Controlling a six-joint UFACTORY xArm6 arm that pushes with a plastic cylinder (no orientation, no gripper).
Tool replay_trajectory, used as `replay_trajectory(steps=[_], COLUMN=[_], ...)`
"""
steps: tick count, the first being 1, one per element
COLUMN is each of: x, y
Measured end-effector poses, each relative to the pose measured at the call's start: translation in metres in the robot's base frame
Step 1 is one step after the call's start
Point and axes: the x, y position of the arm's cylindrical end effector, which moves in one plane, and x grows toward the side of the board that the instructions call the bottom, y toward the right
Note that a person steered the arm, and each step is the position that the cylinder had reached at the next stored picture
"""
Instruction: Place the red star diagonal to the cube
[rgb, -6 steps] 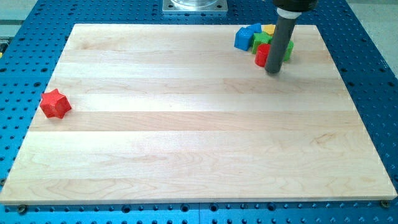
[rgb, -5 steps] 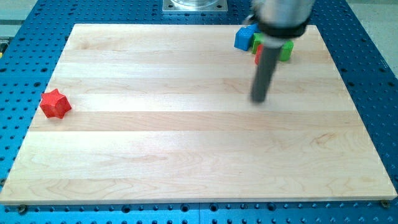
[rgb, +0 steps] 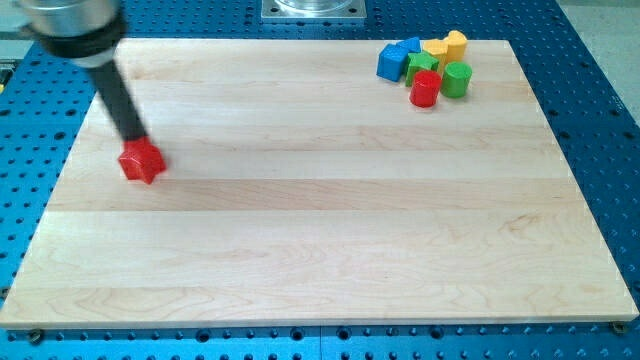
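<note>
The red star (rgb: 141, 162) lies on the wooden board (rgb: 320, 220) at the view's left, a little in from the edge. My tip (rgb: 133, 140) stands right at the star's upper left side, touching or nearly touching it. A blue cube (rgb: 392, 63) lies at the view's top right, at the left end of a cluster of blocks, far from the star.
The cluster at the top right also holds another blue block (rgb: 410, 47), a green block (rgb: 421, 66), a red cylinder (rgb: 425, 89), a green cylinder (rgb: 456, 79) and two yellow blocks (rgb: 436, 48) (rgb: 456, 43). Blue perforated table (rgb: 600, 120) surrounds the board.
My tip swept from the block cluster at the top right across the board to the left. The red star has shifted rightward, from near the left edge.
</note>
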Motion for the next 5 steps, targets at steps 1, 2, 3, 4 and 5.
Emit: replay_trajectory(steps=[1,2,3,4,5], x=[0.027,0.053,0.096,0.07,0.035], y=[-0.016,-0.078,-0.071,0.003,0.072])
